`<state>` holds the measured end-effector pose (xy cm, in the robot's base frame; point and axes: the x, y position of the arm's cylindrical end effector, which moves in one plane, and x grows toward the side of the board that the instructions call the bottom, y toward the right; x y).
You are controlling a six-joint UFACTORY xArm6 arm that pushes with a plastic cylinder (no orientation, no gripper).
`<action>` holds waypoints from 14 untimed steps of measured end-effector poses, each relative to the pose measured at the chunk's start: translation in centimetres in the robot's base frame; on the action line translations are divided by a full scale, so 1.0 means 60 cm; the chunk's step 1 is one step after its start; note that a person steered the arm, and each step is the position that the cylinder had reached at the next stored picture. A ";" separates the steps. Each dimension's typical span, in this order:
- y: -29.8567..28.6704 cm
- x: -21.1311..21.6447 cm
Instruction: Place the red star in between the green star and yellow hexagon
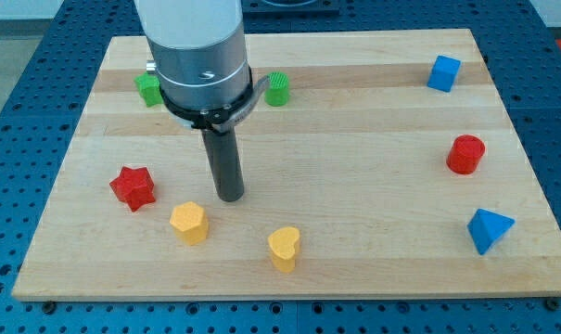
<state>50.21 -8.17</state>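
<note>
The red star [133, 188] lies at the board's lower left. A yellow hexagon [189, 223] lies just right of and below it. A green block [149, 89], likely the green star, sits at the upper left, partly hidden by the arm. My tip [229, 197] rests on the board right of the red star and just above and right of the yellow hexagon, touching neither.
A yellow heart [284, 248] lies near the bottom edge. A second green block [277, 88] sits at the top, right of the arm. A blue cube [443, 72], a red cylinder [465, 154] and a blue triangle [489, 230] stand on the right side.
</note>
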 end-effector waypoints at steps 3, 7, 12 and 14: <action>-0.090 0.083; -0.049 0.135; -0.119 0.155; -0.173 0.155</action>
<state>59.49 -18.58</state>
